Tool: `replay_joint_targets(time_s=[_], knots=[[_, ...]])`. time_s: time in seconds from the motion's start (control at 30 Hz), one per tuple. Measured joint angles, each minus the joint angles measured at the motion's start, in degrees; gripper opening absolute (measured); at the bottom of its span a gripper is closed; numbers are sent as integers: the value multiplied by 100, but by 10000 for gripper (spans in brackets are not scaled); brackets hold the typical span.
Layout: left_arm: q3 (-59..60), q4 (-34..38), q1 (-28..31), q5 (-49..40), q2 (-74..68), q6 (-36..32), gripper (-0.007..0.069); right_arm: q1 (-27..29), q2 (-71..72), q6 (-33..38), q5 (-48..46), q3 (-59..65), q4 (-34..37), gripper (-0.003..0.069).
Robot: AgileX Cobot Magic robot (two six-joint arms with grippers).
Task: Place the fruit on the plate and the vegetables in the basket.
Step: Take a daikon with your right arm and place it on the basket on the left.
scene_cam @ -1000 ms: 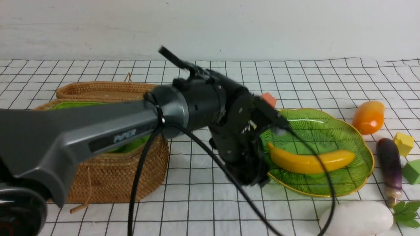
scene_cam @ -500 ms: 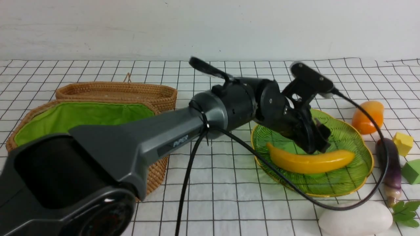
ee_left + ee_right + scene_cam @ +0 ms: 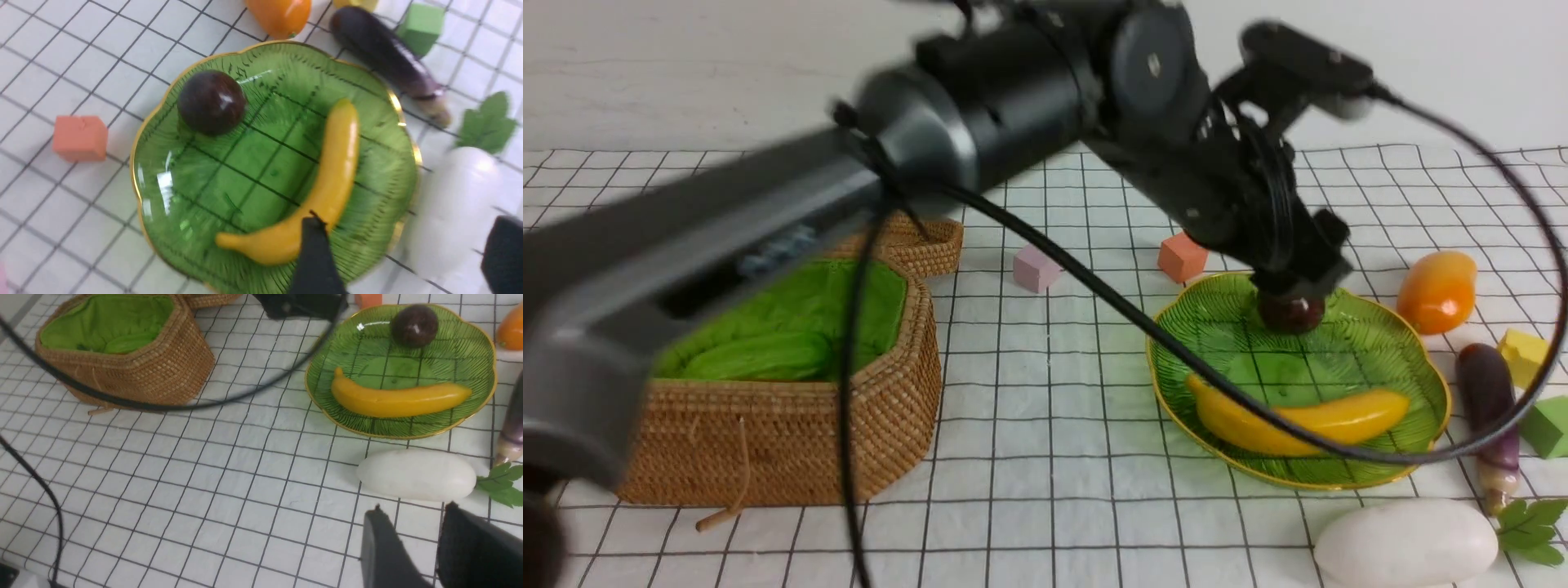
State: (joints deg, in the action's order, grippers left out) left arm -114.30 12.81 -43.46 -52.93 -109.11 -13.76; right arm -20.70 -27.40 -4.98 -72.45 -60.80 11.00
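Mangosteen, a round dark-purple toy fruit (image 3: 1290, 312), lay on the far part of the large translucent green glass plate with a wavy gold rim (image 3: 1380, 347) in my front view. The left gripper (image 3: 1298, 282) was right above it, and from there I could not tell whether they touched. A long yellow toy banana (image 3: 1364, 408) lay across the plate's near part. Off the plate to its right I saw the glossy orange oval mango (image 3: 1437, 292), the dark-purple eggplant (image 3: 1486, 400) and, nearest me, the big white oval radish (image 3: 1405, 543). On my left stood the deep woven brown rattan basket with green cloth lining (image 3: 792, 441), a light-green ridged gourd (image 3: 760, 357) inside it.

Through the left wrist camera, the left gripper (image 3: 408, 228) showed its two black fingers (image 3: 314, 253) wide apart with nothing between them, so that claw was open and empty. The mangosteen (image 3: 211, 102) rested free near the plate's rim, apart from the banana (image 3: 327, 192). The mango (image 3: 280, 14) and eggplant (image 3: 384, 53) lay outside the rim.

Through the right wrist camera, the right gripper (image 3: 412, 508) hung over the white checked tablecloth (image 3: 204, 477) near the radish (image 3: 416, 475). Its jaws were a little apart and held nothing. Beyond it I saw the basket (image 3: 143, 371) with the gourd (image 3: 126, 342), and the plate (image 3: 449, 355) carrying both fruits.
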Motion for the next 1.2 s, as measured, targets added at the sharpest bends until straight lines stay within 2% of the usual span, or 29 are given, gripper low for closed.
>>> replay_joint_targets(time_s=[0.03,0.07,0.1,0.17,0.23,0.4,0.5,0.53,0.6,0.63,0.67,0.77,0.9,1.07,1.2], knots=[[-13,-136,0,-309,252,297,357,0,-142,111,0,0,80,232],[-13,-136,0,-309,315,364,340,0,-218,167,0,0,94,232],[-26,-438,0,-791,728,746,205,0,-504,368,6,0,205,232],[14,-883,0,-1480,1354,1089,32,0,-1036,700,39,0,424,232],[160,-1120,0,-1736,1756,1242,-13,0,-1352,933,125,0,572,232],[1766,-1281,0,-1825,3362,1376,-13,0,-2390,1630,397,0,930,235],[3332,-1123,0,-1365,4626,1434,-13,0,-2909,2062,445,11,1127,235],[3444,-1110,0,-1316,4626,1434,-13,0,-2940,2111,445,11,1133,235],[4906,-898,0,-602,5782,1428,-13,0,-3289,2513,445,11,1127,239],[5015,-856,0,-467,5953,1428,-13,0,-3312,2513,445,11,1115,239],[5744,-724,0,-59,6453,1376,-13,0,-3473,2813,445,11,1035,244],[6976,-420,0,871,7507,1345,-13,0,-3809,3331,445,11,687,264],[7736,-185,0,1468,8362,1292,-13,0,-4285,3791,405,11,56,322],[8073,-221,0,1749,9497,1273,-13,0,-5020,4256,273,11,-798,471],[8073,-431,0,1750,9763,1260,-13,0,-5312,4441,420,11,-1144,572]])
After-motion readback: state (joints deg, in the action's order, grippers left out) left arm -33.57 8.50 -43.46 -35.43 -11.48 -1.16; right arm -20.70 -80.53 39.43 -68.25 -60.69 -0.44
